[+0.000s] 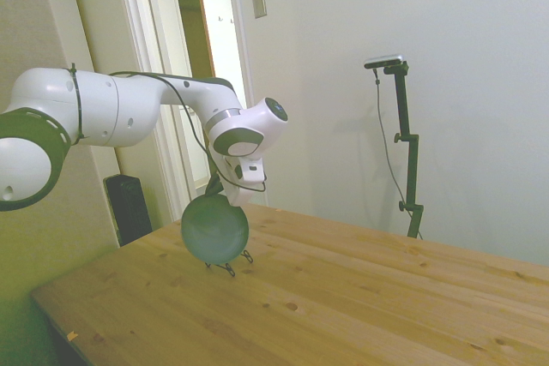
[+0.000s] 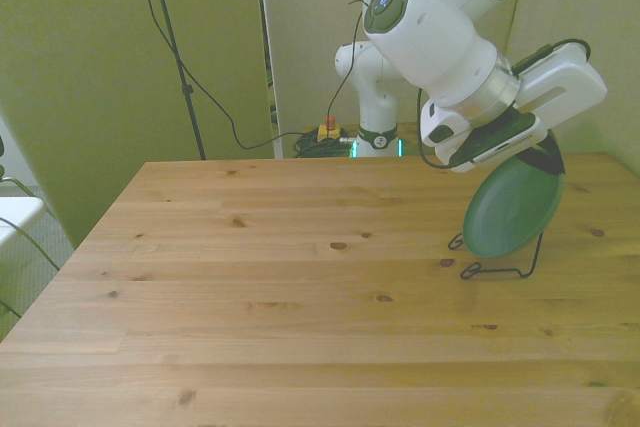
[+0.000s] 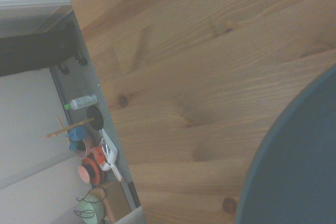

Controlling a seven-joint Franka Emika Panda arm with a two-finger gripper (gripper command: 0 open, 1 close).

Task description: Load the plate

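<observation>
Front view: we see the plate (image 2: 513, 209) on edge in the wire stand (image 2: 500, 265), near the tabletop's (image 2: 280, 287) front-view right edge, but the gripper holds it up, closed on its top rim.

Room inventory, for your reference. Wooden table (image 1: 343, 289): pale knotty planks, matte, evenly lit. Behind the gripper (image 1: 225, 197) you have a white-framed doorway (image 1: 184, 66) with its door ajar. Small grey wall plate (image 1: 258, 3) above it on the plain white wall (image 1: 463, 23). Black speaker (image 1: 129, 207) on the floor beyond the table edge. Clutter of cups and a bottle (image 3: 84, 101) off the table's side.
</observation>
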